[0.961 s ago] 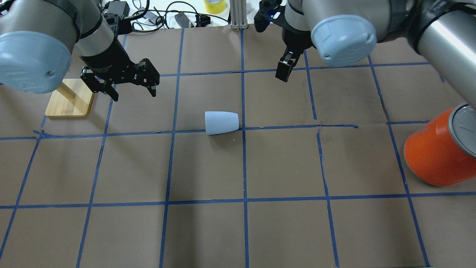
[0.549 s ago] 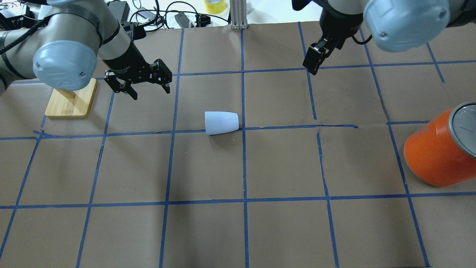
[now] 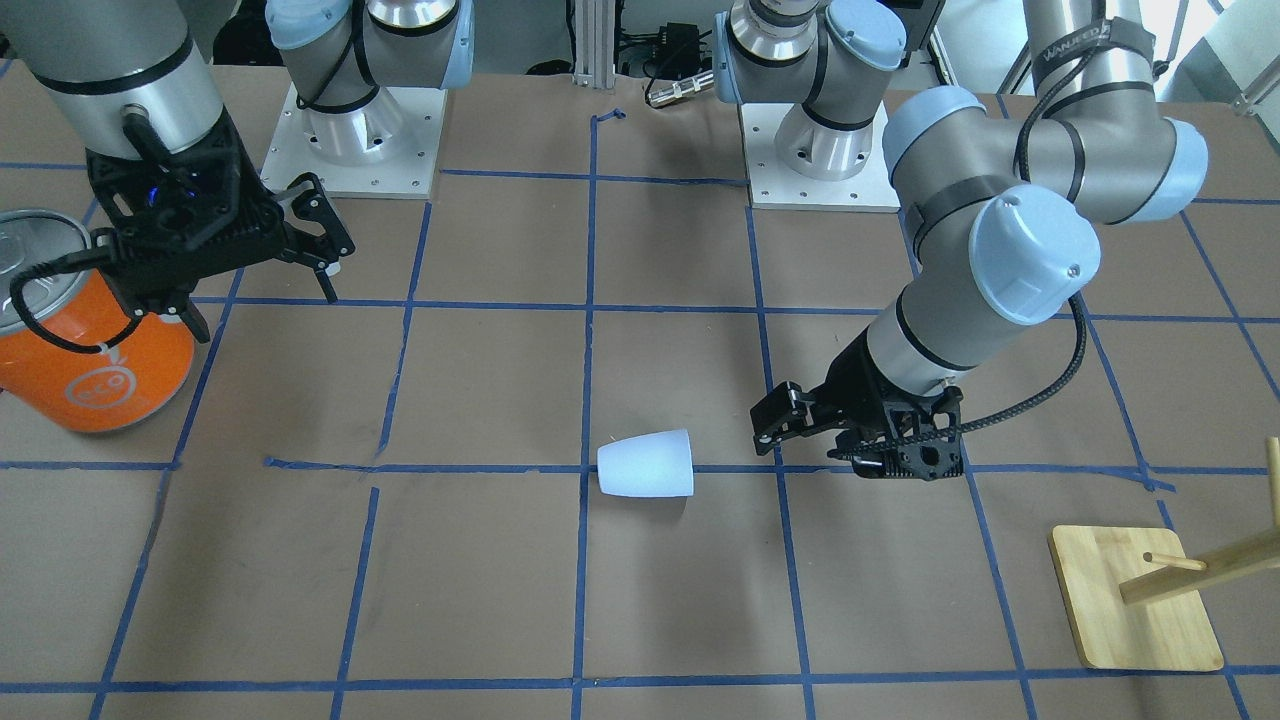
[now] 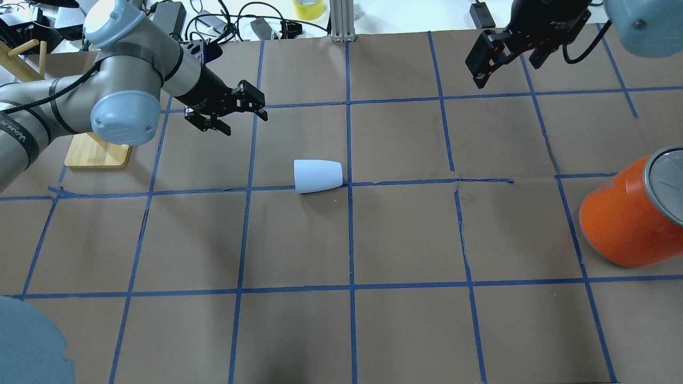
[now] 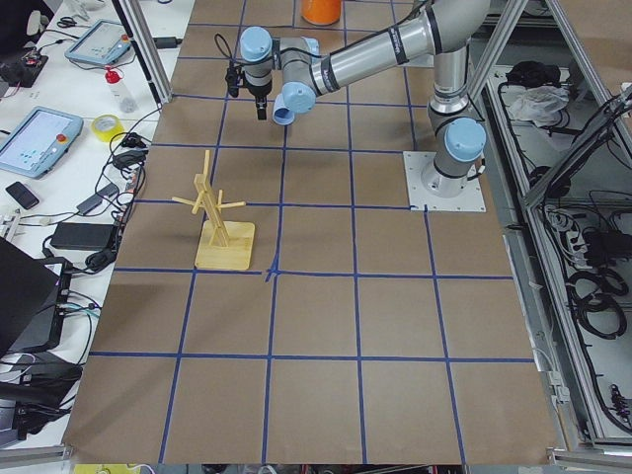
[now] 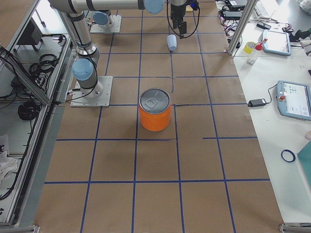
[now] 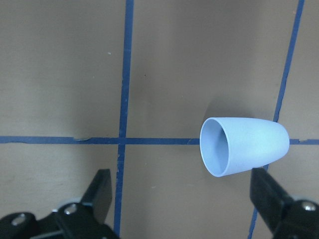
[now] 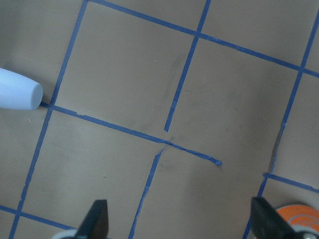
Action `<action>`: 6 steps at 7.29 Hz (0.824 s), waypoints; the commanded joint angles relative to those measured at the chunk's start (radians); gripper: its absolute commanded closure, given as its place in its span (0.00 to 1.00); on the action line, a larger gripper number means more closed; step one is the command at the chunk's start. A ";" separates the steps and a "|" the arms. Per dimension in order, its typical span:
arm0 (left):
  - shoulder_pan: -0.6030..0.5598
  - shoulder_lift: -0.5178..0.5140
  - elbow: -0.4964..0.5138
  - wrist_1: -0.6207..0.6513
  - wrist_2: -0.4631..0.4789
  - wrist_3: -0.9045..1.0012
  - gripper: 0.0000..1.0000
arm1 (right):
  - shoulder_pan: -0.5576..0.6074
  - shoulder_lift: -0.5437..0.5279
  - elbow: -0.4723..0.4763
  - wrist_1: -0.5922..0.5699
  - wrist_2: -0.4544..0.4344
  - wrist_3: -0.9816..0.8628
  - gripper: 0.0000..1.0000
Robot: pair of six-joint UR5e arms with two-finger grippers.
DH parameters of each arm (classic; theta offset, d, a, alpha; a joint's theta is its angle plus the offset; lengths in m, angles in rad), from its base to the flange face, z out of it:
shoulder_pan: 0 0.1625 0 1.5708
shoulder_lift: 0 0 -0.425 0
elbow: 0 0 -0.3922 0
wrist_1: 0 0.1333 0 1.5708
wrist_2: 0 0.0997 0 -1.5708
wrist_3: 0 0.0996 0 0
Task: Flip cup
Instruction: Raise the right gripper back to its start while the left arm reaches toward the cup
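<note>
The pale blue cup (image 4: 318, 176) lies on its side on the brown paper near the table's middle, on a blue tape line, mouth toward the robot's left. It also shows in the front view (image 3: 647, 464). In the left wrist view the cup (image 7: 244, 147) lies ahead, closer to one finger, open mouth showing. My left gripper (image 4: 241, 118) is open and empty, beyond and left of the cup, apart from it. My right gripper (image 4: 507, 66) is open and empty, high at the far right, well away from the cup.
A big orange can (image 4: 629, 218) with a silver top stands at the right edge. A wooden peg stand on a bamboo base (image 4: 98, 152) stands behind the left arm. Cables and a tape roll (image 4: 308, 8) lie beyond the far edge.
My left gripper has moved right and turned toward the cup, still open. My right gripper has drawn back, away to the far right. The cup has not moved.
</note>
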 commanded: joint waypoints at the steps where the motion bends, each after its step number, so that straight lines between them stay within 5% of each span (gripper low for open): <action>1: 0.032 -0.054 -0.026 0.147 -0.147 0.002 0.00 | -0.019 -0.003 0.006 -0.001 0.018 0.168 0.00; 3: 0.058 -0.112 -0.041 0.297 -0.225 0.002 0.01 | -0.021 -0.001 0.009 -0.015 0.003 0.248 0.00; 4: 0.064 -0.155 -0.058 0.317 -0.358 0.007 0.01 | -0.021 -0.001 0.009 -0.003 0.003 0.246 0.00; 6: 0.063 -0.176 -0.139 0.304 -0.414 0.004 0.00 | -0.019 -0.009 0.011 0.011 0.012 0.245 0.00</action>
